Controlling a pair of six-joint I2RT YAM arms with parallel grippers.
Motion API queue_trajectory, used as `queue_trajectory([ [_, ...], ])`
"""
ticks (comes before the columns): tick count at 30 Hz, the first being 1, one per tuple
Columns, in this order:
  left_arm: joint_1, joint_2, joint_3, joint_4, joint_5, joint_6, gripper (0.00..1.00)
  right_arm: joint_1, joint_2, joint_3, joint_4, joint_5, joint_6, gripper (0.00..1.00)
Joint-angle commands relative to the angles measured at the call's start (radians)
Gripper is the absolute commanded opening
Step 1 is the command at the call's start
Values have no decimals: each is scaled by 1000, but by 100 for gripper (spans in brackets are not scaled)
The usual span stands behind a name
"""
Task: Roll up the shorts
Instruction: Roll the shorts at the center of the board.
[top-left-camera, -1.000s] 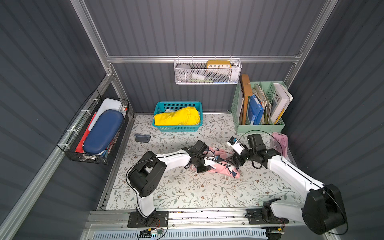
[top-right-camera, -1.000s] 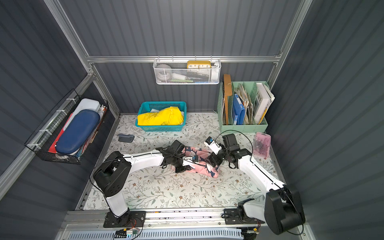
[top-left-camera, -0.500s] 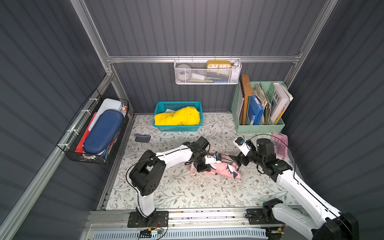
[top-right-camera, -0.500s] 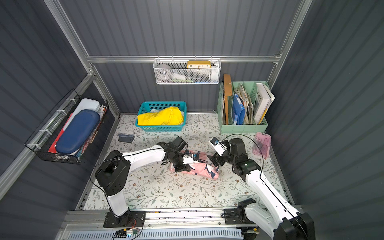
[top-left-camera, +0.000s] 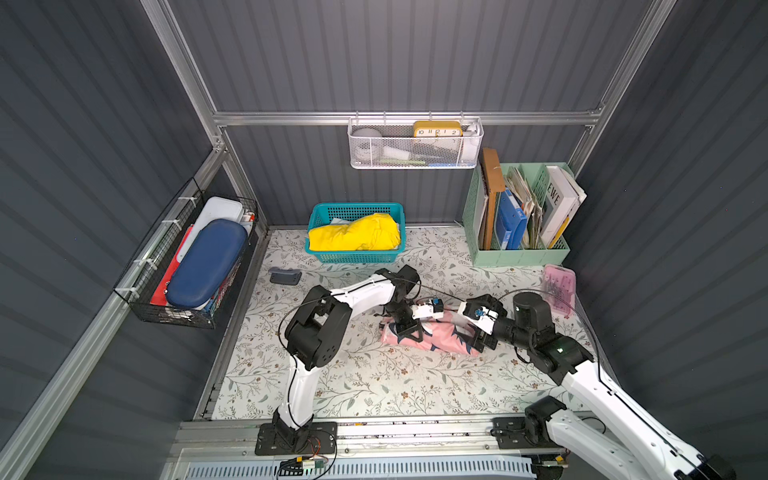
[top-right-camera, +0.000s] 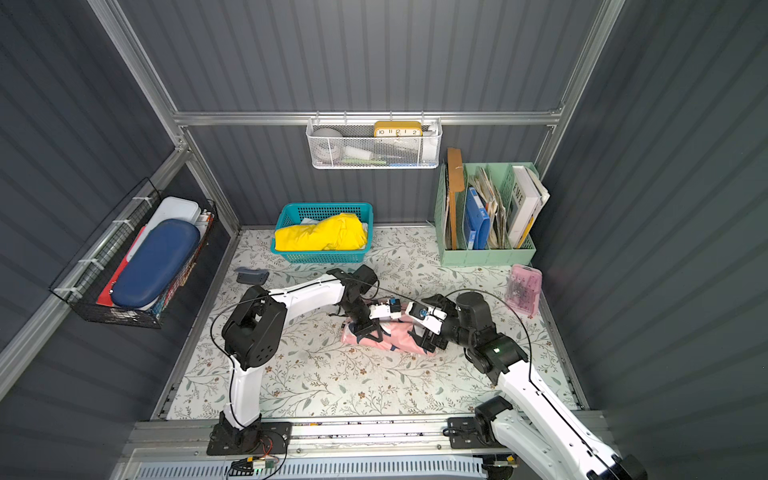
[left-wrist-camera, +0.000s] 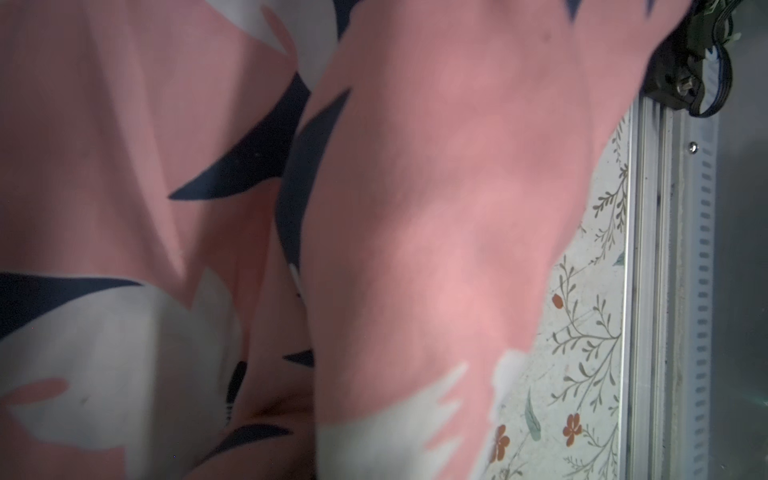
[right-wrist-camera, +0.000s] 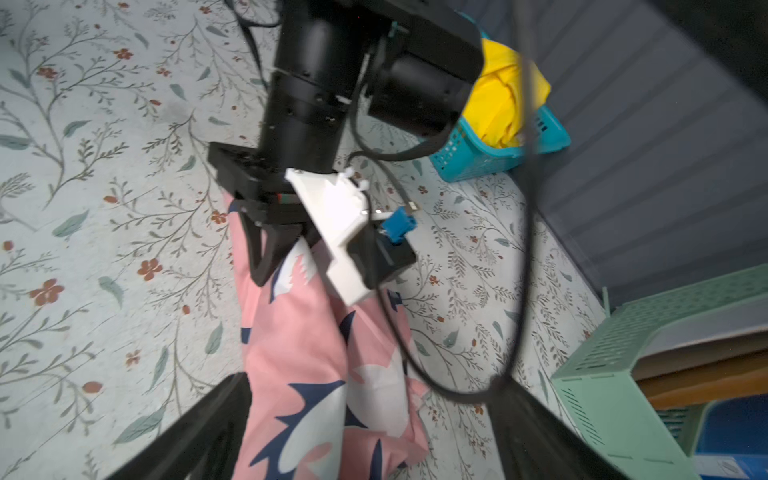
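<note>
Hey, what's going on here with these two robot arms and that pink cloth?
Two robot arms are working on rolling up the pink shark-print shorts on the floral table. The shorts lie in a loose, bunched roll. The left gripper is pinched shut on one end. The right gripper is open, its fingers held well above the other end, not gripping.

The yellow clock (top-left-camera: 437, 129) shows 10, 11, 12, 1, 2; a white book (top-left-camera: 559, 203) reads "EWE".
</note>
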Motion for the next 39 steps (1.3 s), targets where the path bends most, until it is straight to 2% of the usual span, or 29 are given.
queue_trajectory([
  [1,10,76,75,-138,25,-15,17,96,-23,-64,-60,119,-116,94],
  [3,13,117,115,-179,37,-14,17,142,-20,-83,-57,197,-143,93],
  [9,20,154,143,-200,55,-16,18,203,14,-119,-22,329,-233,92],
  [19,33,200,177,-224,63,-16,19,222,213,-126,101,396,-254,83],
  [24,35,195,175,-223,66,-16,19,219,352,-56,81,451,-224,67],
  [29,37,190,170,-212,57,-23,20,207,445,-33,99,418,-206,48],
  [31,36,183,164,-203,48,-25,26,200,469,-28,96,407,-192,38],
  [32,36,175,153,-183,34,-34,32,198,480,-22,89,404,-187,32],
  [35,39,139,108,-145,25,-38,52,184,495,-6,63,377,-163,3],
  [36,41,121,84,-126,22,-40,56,181,498,-4,60,372,-157,0],
  [39,52,64,28,-64,5,-60,68,169,495,-1,58,353,-137,0],
])
